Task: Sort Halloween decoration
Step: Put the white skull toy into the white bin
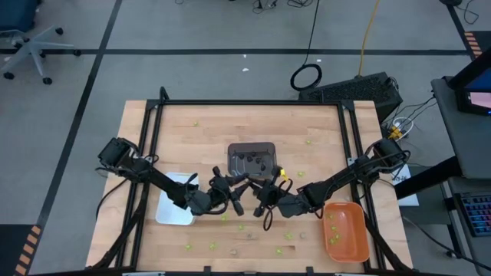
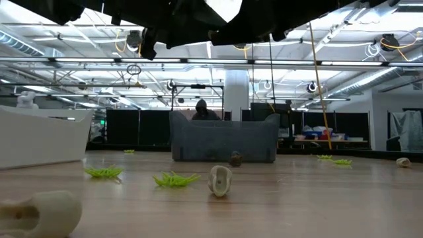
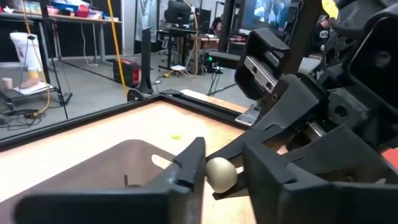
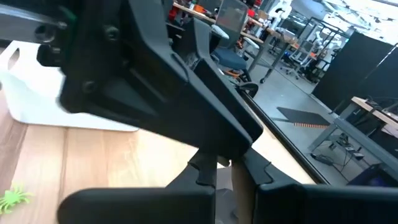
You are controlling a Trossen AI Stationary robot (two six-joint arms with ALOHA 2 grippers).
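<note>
Both grippers meet tip to tip above the table, near the front of the dark grey tray [image 1: 252, 159]. My left gripper [image 1: 236, 195] [image 3: 221, 180] is shut on a round pale tan trinket [image 3: 221, 173]. My right gripper [image 1: 257, 198] [image 4: 224, 174] faces it with its fingers drawn close together. Lime-green trinkets [image 2: 175, 178] and other tan ones [image 2: 220, 180] lie loose on the wood. Dark trinkets lie inside the grey tray, and one [image 2: 235, 158] rests on the table in front of it. My left gripper pinches the pale tan trinket's round side [image 3: 211, 174] between its two fingers, and the trinket is lifted clear of the table. My right gripper shows a pale bit [image 4: 222, 183] in the narrow gap between its fingers. The left gripper's body in front hides the rest, so I cannot tell which part it has.
A white tray [image 1: 176, 203] sits on the table's left, under the left arm. An orange tray [image 1: 344, 230] with a few green trinkets sits at the near right. Green trinkets are scattered along the near edge [image 1: 213, 245]. A black frame [image 1: 253, 102] borders the table.
</note>
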